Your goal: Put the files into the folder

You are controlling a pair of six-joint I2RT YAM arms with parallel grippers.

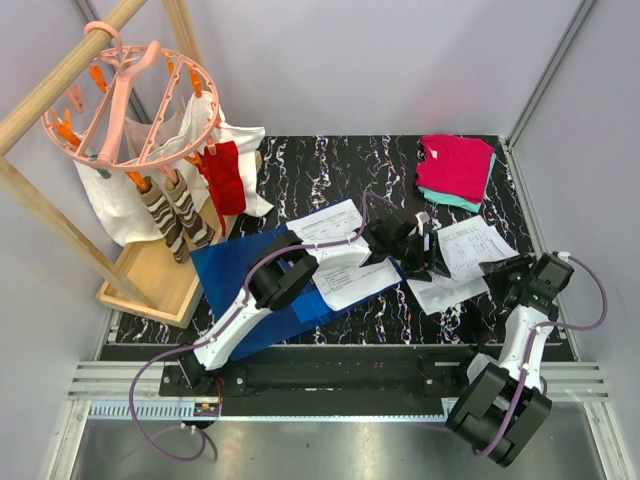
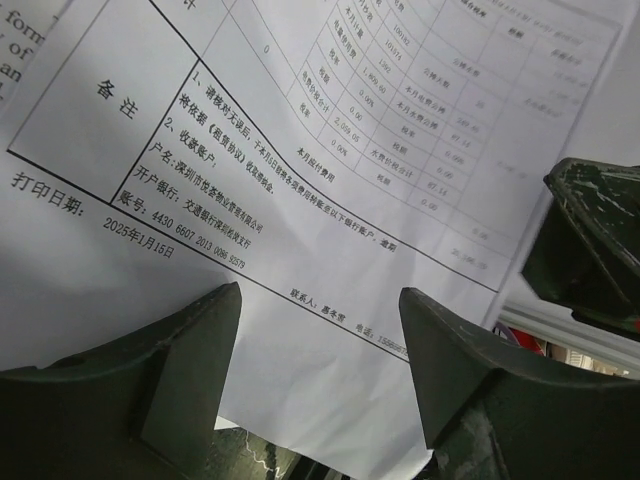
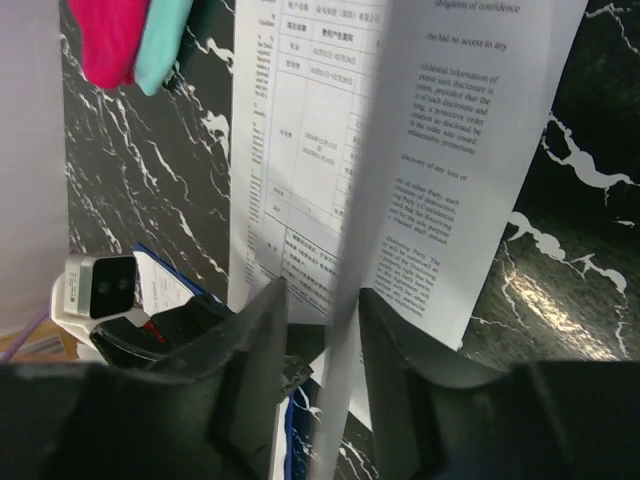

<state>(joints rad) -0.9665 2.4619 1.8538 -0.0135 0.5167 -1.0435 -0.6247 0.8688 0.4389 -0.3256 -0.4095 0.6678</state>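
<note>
The blue folder (image 1: pixel 228 268) lies flat at the table's left-centre with white printed files (image 1: pixel 335 250) on its right part. More files (image 1: pixel 470 250) lie spread to the right. My left gripper (image 1: pixel 415 248) hangs between the two paper groups. In its wrist view it (image 2: pixel 320 340) is open wide, with a printed sheet (image 2: pixel 300 150) close in front and the sheet's lower edge between the fingers. My right gripper (image 1: pixel 497 270) is at the right papers' edge. In its wrist view it (image 3: pixel 325 330) is open a little, with a raised sheet (image 3: pixel 350 380) standing between the fingers, near the right one.
Folded pink and teal clothes (image 1: pixel 455 170) lie at the back right, also in the right wrist view (image 3: pixel 120 40). A pink round hanger (image 1: pixel 135 95) with hung laundry stands on a wooden frame (image 1: pixel 150 280) at the left. Grey walls close both sides.
</note>
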